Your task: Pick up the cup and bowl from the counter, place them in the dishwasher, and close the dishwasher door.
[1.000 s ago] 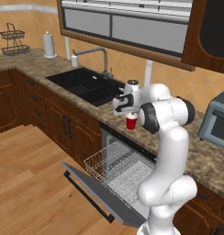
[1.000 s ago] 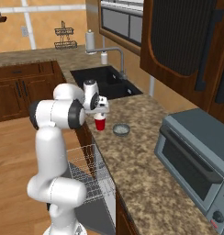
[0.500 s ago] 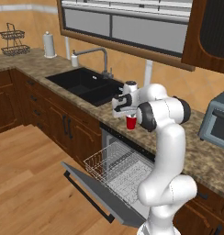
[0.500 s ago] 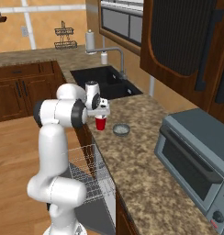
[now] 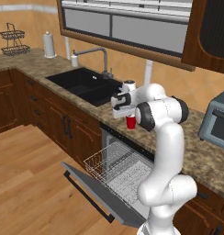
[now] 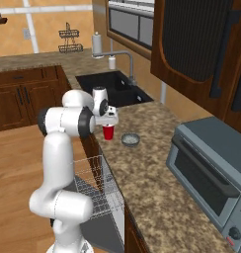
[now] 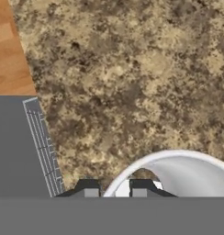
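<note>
The red cup point(image 5: 131, 122) stands upright on the counter point(image 5: 203, 156) near its front edge, above the dishwasher. My gripper point(image 5: 127, 114) comes down on it from above. In the hand view the two fingertips sit close together with the cup's white rim point(image 7: 178, 158) between them, so the gripper point(image 7: 114, 189) is shut on the rim. The right base view shows the cup point(image 6: 108, 132) under the gripper point(image 6: 107, 123), and the grey bowl point(image 6: 130, 140) a short way to its right. The dishwasher door point(image 5: 91, 193) hangs open, with the white wire rack point(image 5: 118, 167) pulled out.
A black sink point(image 5: 84, 85) with a faucet lies left of the cup. A grey toaster oven point(image 6: 206, 168) stands on the counter to the right. Wall cabinets point(image 5: 127, 23) hang overhead. The open door juts out over the wood floor point(image 5: 26, 183).
The jaws have closed in on the cup's rim. The arm and the cup have hardly moved.
</note>
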Tool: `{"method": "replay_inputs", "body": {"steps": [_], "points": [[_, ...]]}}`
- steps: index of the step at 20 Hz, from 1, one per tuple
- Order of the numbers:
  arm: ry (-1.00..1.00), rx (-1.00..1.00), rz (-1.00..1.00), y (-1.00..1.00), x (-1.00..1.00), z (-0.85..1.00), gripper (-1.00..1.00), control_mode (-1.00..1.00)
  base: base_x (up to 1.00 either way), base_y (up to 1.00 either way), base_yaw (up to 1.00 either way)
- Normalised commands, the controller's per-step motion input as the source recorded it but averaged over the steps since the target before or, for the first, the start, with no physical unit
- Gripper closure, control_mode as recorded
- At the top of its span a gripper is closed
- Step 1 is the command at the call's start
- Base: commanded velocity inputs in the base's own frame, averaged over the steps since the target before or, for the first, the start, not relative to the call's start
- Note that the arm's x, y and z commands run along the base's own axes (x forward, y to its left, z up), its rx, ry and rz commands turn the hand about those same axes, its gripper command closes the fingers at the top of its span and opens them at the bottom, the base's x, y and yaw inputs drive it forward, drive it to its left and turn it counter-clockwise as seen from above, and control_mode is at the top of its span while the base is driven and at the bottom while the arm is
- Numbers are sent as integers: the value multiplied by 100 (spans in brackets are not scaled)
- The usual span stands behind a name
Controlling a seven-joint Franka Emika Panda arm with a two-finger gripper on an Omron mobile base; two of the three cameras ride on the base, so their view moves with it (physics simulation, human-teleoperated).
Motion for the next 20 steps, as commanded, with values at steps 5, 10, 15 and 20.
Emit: {"method": "replay_inputs", "body": {"steps": [5, 10, 15, 20], "points": [[0, 0, 2, 1, -5, -3, 100, -100, 0, 0, 0], [-7, 1, 2, 34, -77, 29, 100, -100, 0, 0, 0], [0, 3, 14, 21, -100, 41, 100, -100, 0, 0, 0], [-11, 5, 15, 0, -100, -1, 100, -100, 0, 0, 0]]}}
